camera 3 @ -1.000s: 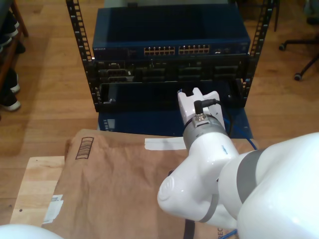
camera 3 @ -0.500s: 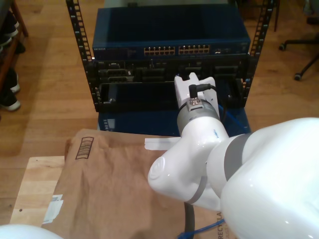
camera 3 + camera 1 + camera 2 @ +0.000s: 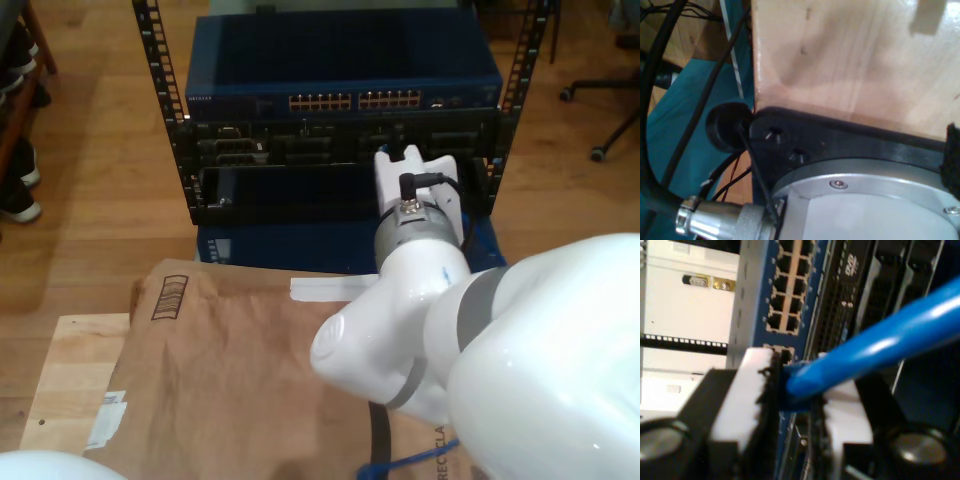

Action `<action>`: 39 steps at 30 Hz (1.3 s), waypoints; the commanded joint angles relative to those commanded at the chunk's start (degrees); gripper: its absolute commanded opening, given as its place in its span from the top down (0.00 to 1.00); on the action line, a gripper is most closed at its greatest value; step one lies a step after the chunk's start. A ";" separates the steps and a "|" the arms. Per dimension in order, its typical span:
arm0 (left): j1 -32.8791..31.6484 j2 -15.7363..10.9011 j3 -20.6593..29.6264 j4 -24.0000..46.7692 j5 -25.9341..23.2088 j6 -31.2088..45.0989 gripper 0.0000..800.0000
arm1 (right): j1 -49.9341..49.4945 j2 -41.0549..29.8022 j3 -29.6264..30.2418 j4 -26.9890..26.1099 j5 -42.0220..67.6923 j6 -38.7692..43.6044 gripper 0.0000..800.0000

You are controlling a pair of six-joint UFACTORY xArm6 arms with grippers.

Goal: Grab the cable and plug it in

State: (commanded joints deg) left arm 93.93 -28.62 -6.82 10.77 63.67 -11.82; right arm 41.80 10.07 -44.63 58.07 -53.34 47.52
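Observation:
The cable (image 3: pixel 880 347) is a thin bright-blue line running out slantwise from between white fingers (image 3: pixel 747 390). My second gripper (image 3: pixel 795 390) is shut on the cable, with its end hidden between the pads. Just beyond the fingers stand the rows of ports (image 3: pixel 785 295) on the blue switch. In the exterior view my second gripper (image 3: pixel 403 155) is held up against the rack front, below the switch's port row (image 3: pixel 355 100). The cable's free end shows at the bottom edge under the white arm.
Black rack rails (image 3: pixel 160 90) frame the switch and the dark units below it. Brown paper (image 3: pixel 230 370) covers the wooden table (image 3: pixel 70 380). A chair base (image 3: pixel 600 120) stands at the exterior view's right. The first wrist view holds a wooden board (image 3: pixel 850 60), black cables (image 3: pixel 655 125) and a metal connector (image 3: pixel 715 220).
My second gripper rose toward the rack front with the cable, then shifted toward the exterior view's right. The cable's free end at the bottom edge came into sight.

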 joint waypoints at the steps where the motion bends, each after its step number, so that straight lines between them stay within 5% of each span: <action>1: 0.00 0.00 0.00 0.09 0.00 0.00 0.00 | -0.18 0.00 -0.09 -0.09 0.00 0.00 1.00; 21: 0.09 0.00 0.00 0.00 0.00 0.00 0.00 | -4.31 2.73 -6.07 -0.09 -0.79 0.35 1.00; 39: 0.00 0.00 0.00 0.00 0.00 0.00 0.00 | -8.00 12.75 -10.99 -0.35 -6.15 8.62 1.00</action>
State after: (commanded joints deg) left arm 93.93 -28.62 -6.82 10.77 63.67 -11.82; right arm 33.80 22.81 -55.62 57.71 -59.49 56.13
